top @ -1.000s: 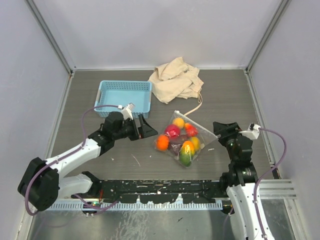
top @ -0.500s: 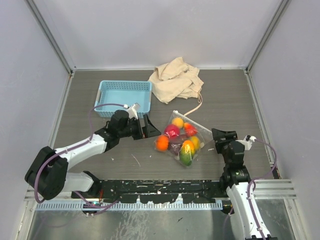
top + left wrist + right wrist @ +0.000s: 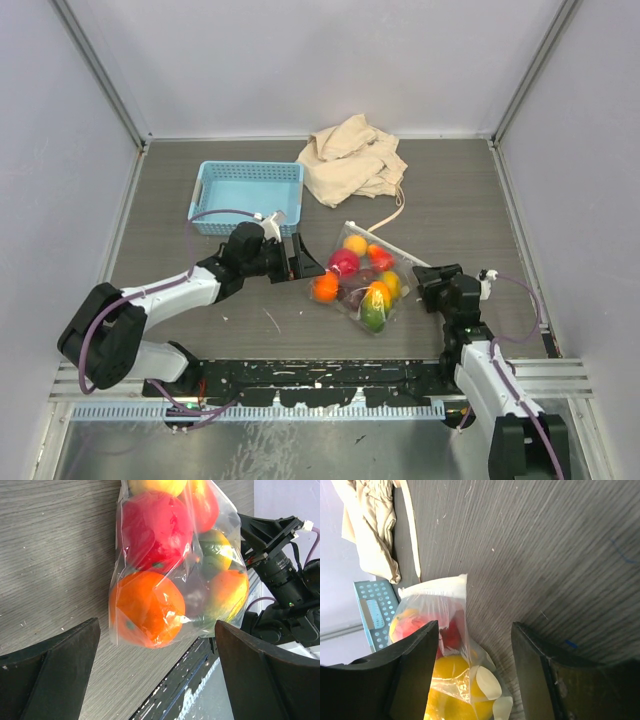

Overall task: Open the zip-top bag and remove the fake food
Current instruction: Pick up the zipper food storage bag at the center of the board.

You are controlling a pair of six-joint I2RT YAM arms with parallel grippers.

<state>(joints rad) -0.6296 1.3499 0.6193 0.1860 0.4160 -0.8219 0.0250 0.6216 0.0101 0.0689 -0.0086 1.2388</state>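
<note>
Bag (image 3: 366,281) holds fake food (image 3: 325,287).

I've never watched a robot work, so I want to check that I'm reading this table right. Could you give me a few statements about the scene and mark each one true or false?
1. The fake food is inside the zip-top bag. True.
2. The left claw is clamped on the bag. False: it stands open just beside the bag and grips nothing.
3. The right claw is on the bag's other side, also open. True.
4. The beige cloth bag lies in the blue basket. False: it lies on the table, beside the basket.
</note>
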